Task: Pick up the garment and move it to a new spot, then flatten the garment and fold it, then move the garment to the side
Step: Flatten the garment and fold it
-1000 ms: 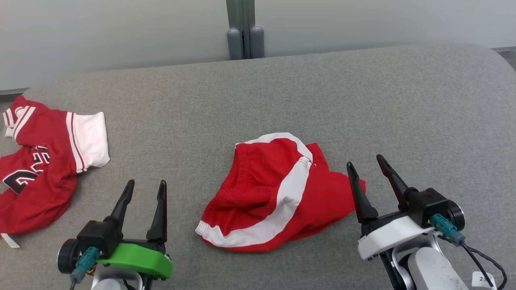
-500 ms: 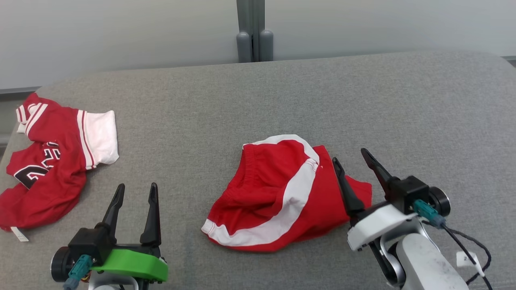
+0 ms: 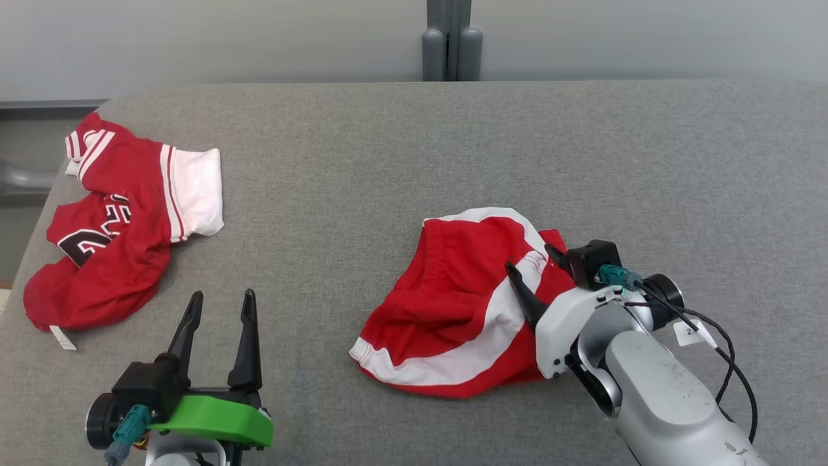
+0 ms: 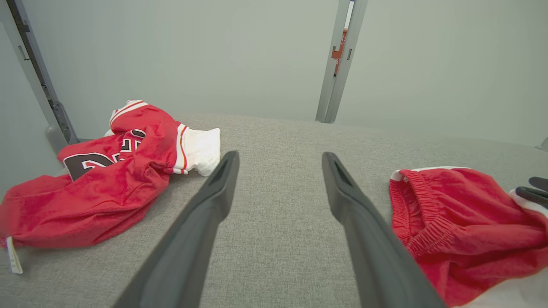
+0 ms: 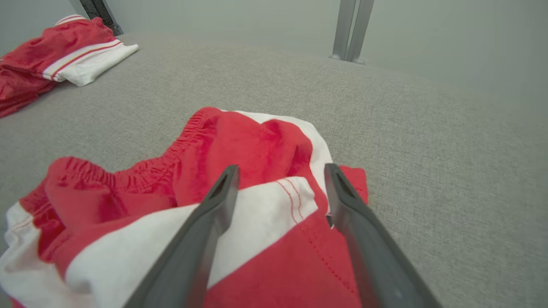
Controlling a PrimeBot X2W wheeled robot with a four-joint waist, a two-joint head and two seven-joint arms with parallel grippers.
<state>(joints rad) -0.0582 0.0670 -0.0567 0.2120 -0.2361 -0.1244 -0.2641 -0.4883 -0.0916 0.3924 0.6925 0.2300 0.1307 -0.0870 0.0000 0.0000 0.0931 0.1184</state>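
the red shorts (image 3: 446, 304) lie crumpled on the grey table (image 3: 388, 162), right of centre, with the elastic waistband (image 3: 435, 249) on their far left edge and a broad white band (image 3: 498, 317) curving across them. the right end effector (image 3: 530, 257) is low over their right part, jaws spread wide with nothing between them. in the right wrist view its fingers straddle the white band beside some thin red stitching, and whether the tips touch the cloth i cannot tell. the step in hand looks like the first pick-up. to do it well, the tips should sink into a raised fold rather than flat cloth, close fully on it, then lift straight up so the trailing hem clears the table. the left end effector (image 3: 222, 294) waits near the front left, open and empty, between the shorts and a red jersey (image 3: 123, 220) that lies well apart at the far left. the jersey carries dark, white-edged numerals: a "2" is legible, the rest is lost in folds. a white tag (image 3: 63, 338) at its hem is too small to read. a label (image 3: 689, 332) on the right arm's cable starts with "2".
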